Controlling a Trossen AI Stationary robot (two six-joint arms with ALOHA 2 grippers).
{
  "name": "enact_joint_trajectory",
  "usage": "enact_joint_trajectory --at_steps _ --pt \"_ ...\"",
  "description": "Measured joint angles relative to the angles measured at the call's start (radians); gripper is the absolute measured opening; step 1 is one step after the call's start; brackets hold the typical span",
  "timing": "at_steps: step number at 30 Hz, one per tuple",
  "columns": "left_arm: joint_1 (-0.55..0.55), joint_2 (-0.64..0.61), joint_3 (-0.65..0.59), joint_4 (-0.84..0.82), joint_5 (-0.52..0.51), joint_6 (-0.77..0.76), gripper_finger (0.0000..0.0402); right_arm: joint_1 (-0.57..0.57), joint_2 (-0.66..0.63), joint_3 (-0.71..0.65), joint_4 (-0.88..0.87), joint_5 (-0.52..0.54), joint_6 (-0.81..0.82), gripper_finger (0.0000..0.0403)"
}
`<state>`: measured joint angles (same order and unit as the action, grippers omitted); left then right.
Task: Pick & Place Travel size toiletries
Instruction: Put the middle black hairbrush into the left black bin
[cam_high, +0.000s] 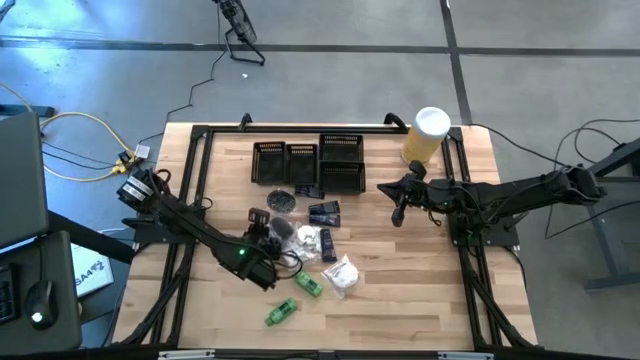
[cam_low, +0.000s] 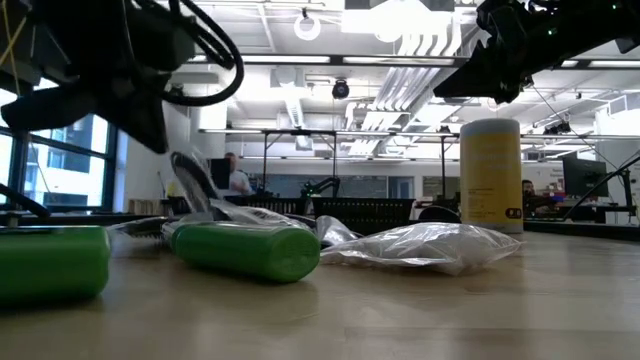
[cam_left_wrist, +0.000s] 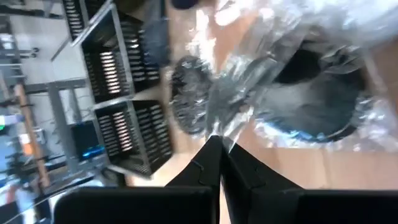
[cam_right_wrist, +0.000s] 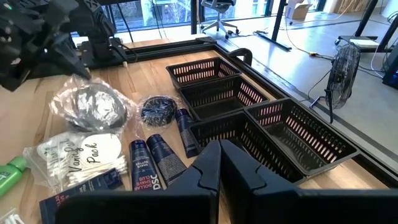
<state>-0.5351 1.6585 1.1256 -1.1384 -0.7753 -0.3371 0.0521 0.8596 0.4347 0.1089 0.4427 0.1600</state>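
We see left pincer (cam_high: 272, 238) clamped on clear crinkly packet (cam_right_wrist: 90, 107) holding round black piece, just in front of mesh trays (cam_high: 308, 164). Right pincer (cam_high: 398, 213) closed, empty, hovering right of trays. Remaining toiletries (cam_high: 322, 262) scattered on counter (cam_high: 400, 300) before trays.

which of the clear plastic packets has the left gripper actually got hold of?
The crinkly clear bag with the dark round piece, nearest the left arm. The left gripper is shut on its edge; the "Vanity Pack" swab packet and the white sachet lie untouched.
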Motion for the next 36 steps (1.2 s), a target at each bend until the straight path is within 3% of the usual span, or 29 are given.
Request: enact_joint_trajectory --at_steps 5,15,22,28,36 --pt "0.030 -0.017 0.041 -0.136 -0.008 -0.061 0.0000 0.000 0.000 0.000 0.000 0.000 0.000 0.0002" --pt "0.132 -0.187 0.046 -0.140 -0.052 -0.004 0.0000 0.000 0.000 0.000 -0.001 0.000 0.000 0.0002" --pt "0.251 -0.286 0.046 -0.116 -0.114 0.165 0.0000 0.000 0.000 0.000 0.000 0.000 -0.004 0.0002" --pt "0.407 -0.301 0.046 -0.044 -0.126 0.368 0.0000 0.000 0.000 0.000 0.000 0.000 -0.017 0.0002" --pt "0.628 -0.301 0.045 0.164 -0.117 0.653 0.0000 0.000 0.000 0.000 0.000 0.000 -0.034 0.0002"
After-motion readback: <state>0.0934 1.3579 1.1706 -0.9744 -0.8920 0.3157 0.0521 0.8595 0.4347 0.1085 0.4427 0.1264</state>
